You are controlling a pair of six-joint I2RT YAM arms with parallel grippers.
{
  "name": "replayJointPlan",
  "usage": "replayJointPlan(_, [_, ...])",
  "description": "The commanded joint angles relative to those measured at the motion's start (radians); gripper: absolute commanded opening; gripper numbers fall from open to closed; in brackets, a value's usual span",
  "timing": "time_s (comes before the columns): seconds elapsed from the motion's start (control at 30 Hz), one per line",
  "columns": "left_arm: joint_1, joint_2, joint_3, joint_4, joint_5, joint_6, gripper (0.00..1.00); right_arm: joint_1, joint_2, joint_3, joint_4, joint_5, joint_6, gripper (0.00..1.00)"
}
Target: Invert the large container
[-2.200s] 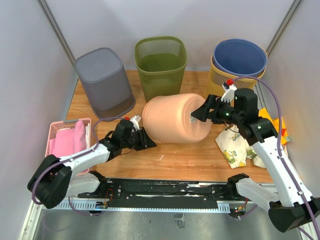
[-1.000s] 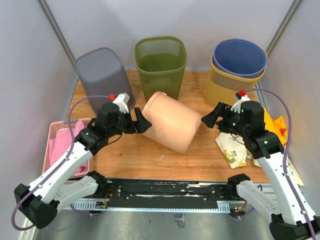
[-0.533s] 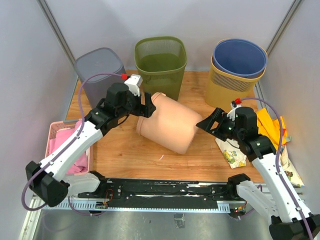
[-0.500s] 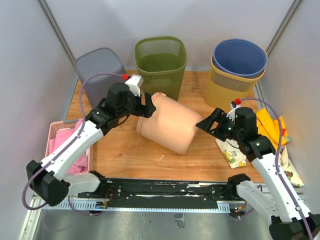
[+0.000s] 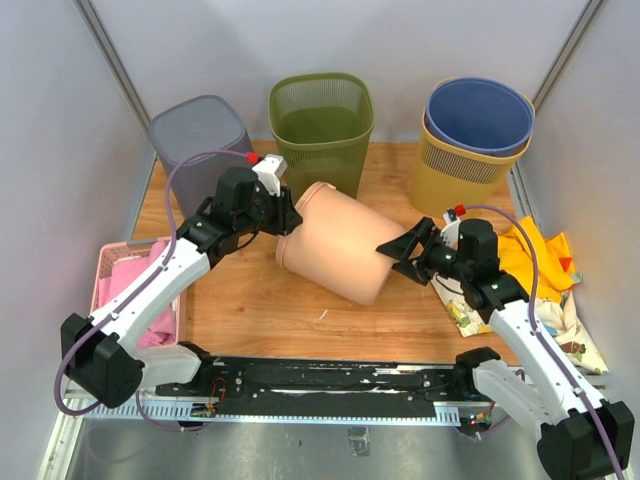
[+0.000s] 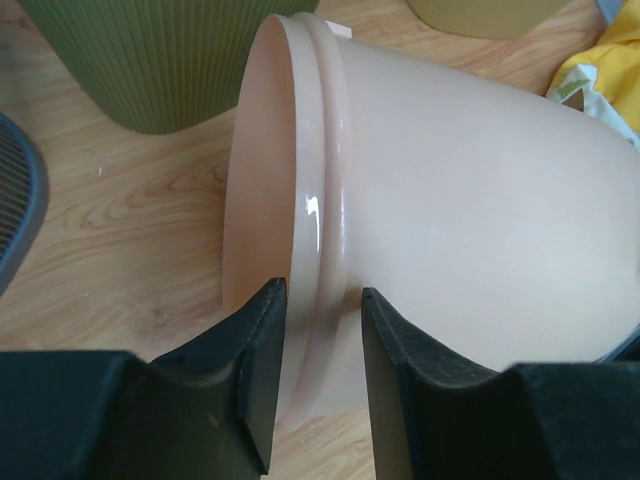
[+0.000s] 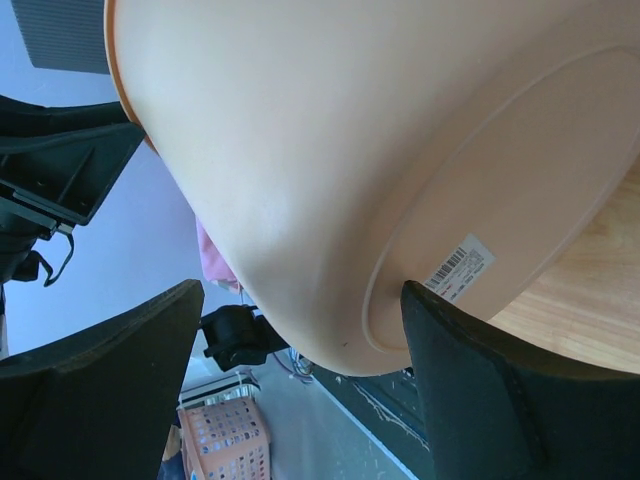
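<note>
The large container (image 5: pixel 345 240) is a peach plastic bucket lying tilted on its side on the wooden table, mouth facing left and base facing right. My left gripper (image 5: pixel 287 215) straddles the mouth rim. In the left wrist view, the left gripper (image 6: pixel 320 290) has one finger inside and one outside the container (image 6: pixel 470 200), pinched close on the rim. My right gripper (image 5: pixel 400 248) stands wide open at the base end. In the right wrist view, the right gripper (image 7: pixel 300 290) spans the lower edge of the container (image 7: pixel 350 150), near a barcode label (image 7: pixel 458 270).
Along the back stand a grey bin (image 5: pixel 205 150), a green mesh bin (image 5: pixel 320 120) and a blue bin (image 5: pixel 478 115) nested in a yellow one (image 5: pixel 450 175). A pink basket (image 5: pixel 112 262) with pink cloth sits front left. Yellow and patterned cloths (image 5: pixel 530 270) lie at the right.
My left gripper's jaws have narrowed onto the container's rim. The right arm has moved left, bringing its open gripper up to the container's base.
</note>
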Motion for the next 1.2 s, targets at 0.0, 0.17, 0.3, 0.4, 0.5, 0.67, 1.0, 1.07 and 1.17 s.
replayJointPlan(0.0, [0.011, 0.017, -0.029, 0.033, 0.060, -0.007, 0.35, -0.011, 0.020, 0.034, 0.101, -0.091, 0.023, 0.81])
replayJointPlan(0.17, [0.013, 0.042, -0.061, 0.076, 0.115, -0.031, 0.29, -0.007, 0.004, 0.053, 0.125, -0.120, 0.014, 0.80])
replayJointPlan(0.3, [0.013, 0.057, -0.094, 0.118, 0.165, -0.066, 0.22, -0.004, -0.018, 0.101, 0.117, -0.142, -0.003, 0.80])
replayJointPlan(0.4, [0.013, 0.068, -0.120, 0.160, 0.204, -0.095, 0.20, -0.001, -0.025, 0.137, 0.103, -0.152, -0.022, 0.80])
replayJointPlan(0.5, [0.013, 0.081, -0.139, 0.186, 0.231, -0.118, 0.19, 0.004, -0.022, 0.165, 0.100, -0.165, -0.026, 0.80])
replayJointPlan(0.67, [0.013, 0.100, -0.167, 0.225, 0.258, -0.144, 0.19, 0.019, -0.020, 0.206, 0.103, -0.171, -0.029, 0.79])
replayJointPlan(1.0, [0.010, 0.122, -0.236, 0.331, 0.340, -0.231, 0.18, 0.057, 0.019, 0.332, 0.065, -0.144, -0.089, 0.79])
replayJointPlan(1.07, [0.006, 0.114, -0.259, 0.359, 0.342, -0.256, 0.18, 0.073, 0.039, 0.350, 0.067, -0.130, -0.104, 0.79])
replayJointPlan(1.17, [-0.015, 0.113, -0.296, 0.398, 0.334, -0.288, 0.20, 0.110, 0.080, 0.377, 0.060, -0.094, -0.147, 0.79])
